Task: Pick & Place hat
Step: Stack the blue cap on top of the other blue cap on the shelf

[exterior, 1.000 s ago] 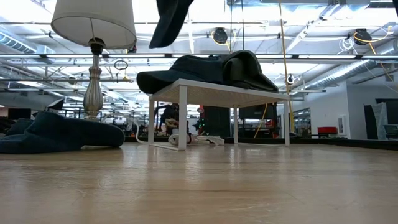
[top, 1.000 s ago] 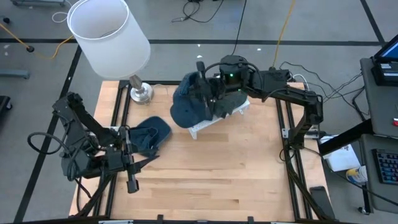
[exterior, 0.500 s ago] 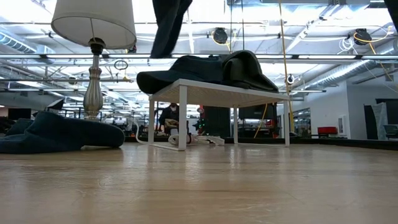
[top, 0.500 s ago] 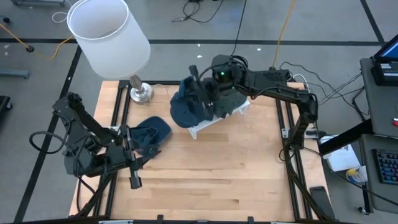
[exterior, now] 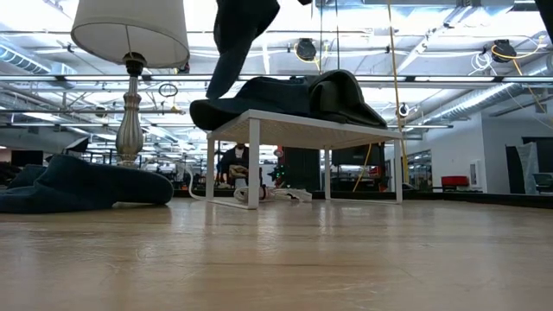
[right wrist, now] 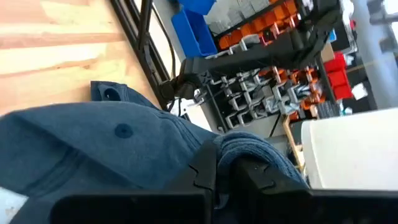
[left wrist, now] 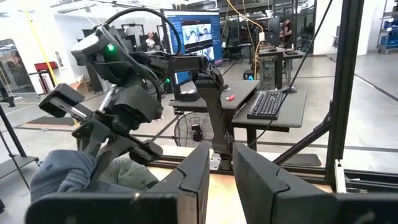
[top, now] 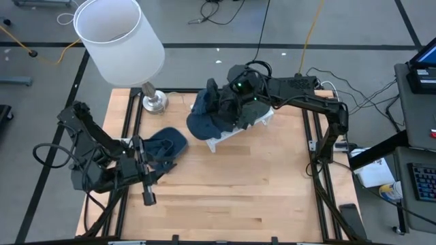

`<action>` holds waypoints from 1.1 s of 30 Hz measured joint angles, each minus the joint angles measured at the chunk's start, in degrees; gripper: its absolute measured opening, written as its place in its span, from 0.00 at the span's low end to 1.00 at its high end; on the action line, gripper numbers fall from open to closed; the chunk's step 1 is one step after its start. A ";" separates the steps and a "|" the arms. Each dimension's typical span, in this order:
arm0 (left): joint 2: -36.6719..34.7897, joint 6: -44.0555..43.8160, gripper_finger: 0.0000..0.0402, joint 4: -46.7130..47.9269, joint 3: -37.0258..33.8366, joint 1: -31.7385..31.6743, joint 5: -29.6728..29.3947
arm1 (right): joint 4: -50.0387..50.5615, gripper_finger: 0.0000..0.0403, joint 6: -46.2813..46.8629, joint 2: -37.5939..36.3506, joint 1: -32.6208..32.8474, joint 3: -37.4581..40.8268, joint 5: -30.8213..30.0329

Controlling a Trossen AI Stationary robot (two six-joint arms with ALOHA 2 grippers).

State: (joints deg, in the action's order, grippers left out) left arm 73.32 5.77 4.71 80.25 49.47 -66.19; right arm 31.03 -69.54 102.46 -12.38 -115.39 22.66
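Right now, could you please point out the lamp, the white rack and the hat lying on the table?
lamp (top: 119,37): high view, on its white shade.
white rack (exterior: 302,128): low view, front edge.
hat on the table (top: 165,148): high view, crown.

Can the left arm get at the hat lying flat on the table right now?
Probably yes: the hat on the table lies well below the left gripper, with nothing between them, while the right gripper is busy at the rack.

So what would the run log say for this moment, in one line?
right gripper: shut on hat, above white rack | left gripper: waiting, near second hat
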 joint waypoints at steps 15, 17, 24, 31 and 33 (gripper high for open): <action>0.00 -1.91 0.19 -0.17 0.00 -1.07 -5.92 | -3.69 0.03 12.33 -0.03 -1.59 0.00 18.22; 0.02 -1.55 0.19 -0.16 0.00 -1.63 -5.90 | -4.02 0.03 16.64 -0.03 -2.76 0.00 19.49; 0.02 1.61 0.19 -0.15 0.00 -3.85 -5.92 | -4.86 0.03 23.84 -0.03 -6.80 0.00 22.59; 0.02 6.83 0.19 -0.09 0.00 -6.28 -5.92 | -15.51 0.03 27.17 0.50 -7.89 -0.04 31.89; 0.02 7.43 0.19 -0.02 0.00 -7.09 -5.92 | -16.54 0.03 27.12 1.13 -8.15 -0.04 33.20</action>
State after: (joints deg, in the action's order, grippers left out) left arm 73.34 13.19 4.69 80.25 42.39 -72.12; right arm 14.49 -42.42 103.59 -20.53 -115.44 55.86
